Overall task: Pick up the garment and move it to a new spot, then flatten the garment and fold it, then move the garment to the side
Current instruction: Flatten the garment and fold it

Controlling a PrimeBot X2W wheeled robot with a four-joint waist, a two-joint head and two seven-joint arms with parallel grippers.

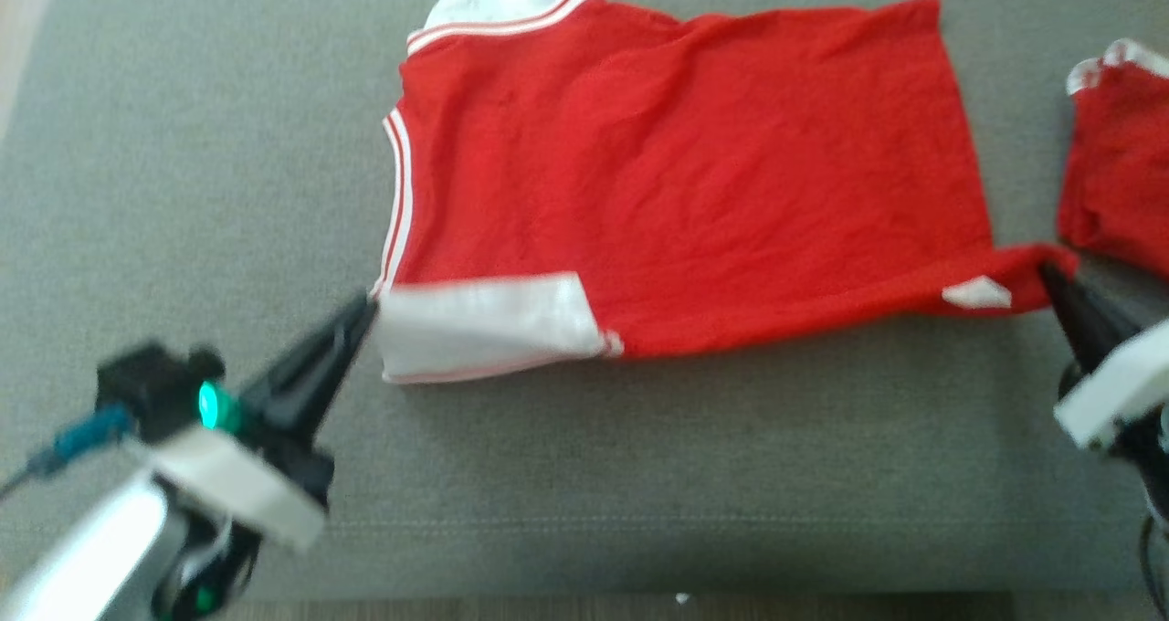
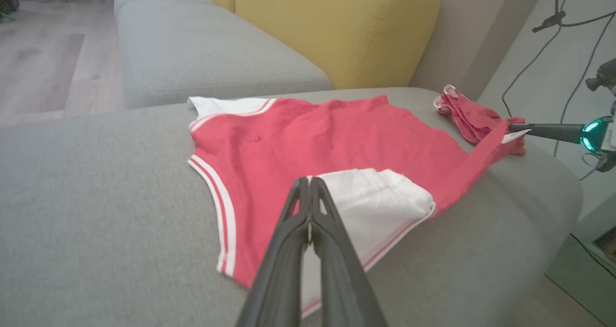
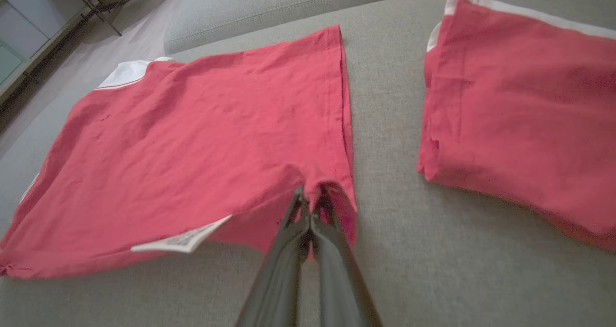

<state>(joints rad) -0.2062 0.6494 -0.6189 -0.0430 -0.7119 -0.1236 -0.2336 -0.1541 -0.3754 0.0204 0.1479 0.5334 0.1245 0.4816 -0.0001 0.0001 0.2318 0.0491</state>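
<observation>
1. The grey woven sofa seat (image 1: 183,146) is filling most of the head view, and a yellow upholstered back cushion (image 2: 337,24) is showing at the top of the left wrist view.
2. The red cloth shirt (image 1: 676,173), with white sleeves and striped trim, is lying spread across the upper middle of the head view. Its lower edge is stretching between the two grippers.
3. A folded red garment (image 1: 1119,164) is lying at the right edge of the frame, apart from the shirt.
4. The left gripper (image 1: 365,306), at lower left, is clenching the corner of the white sleeve (image 1: 484,324).
5. The right gripper (image 1: 1048,272), at the right edge, is pinching the shirt's hem corner, just beside a small white label (image 1: 977,294).
</observation>
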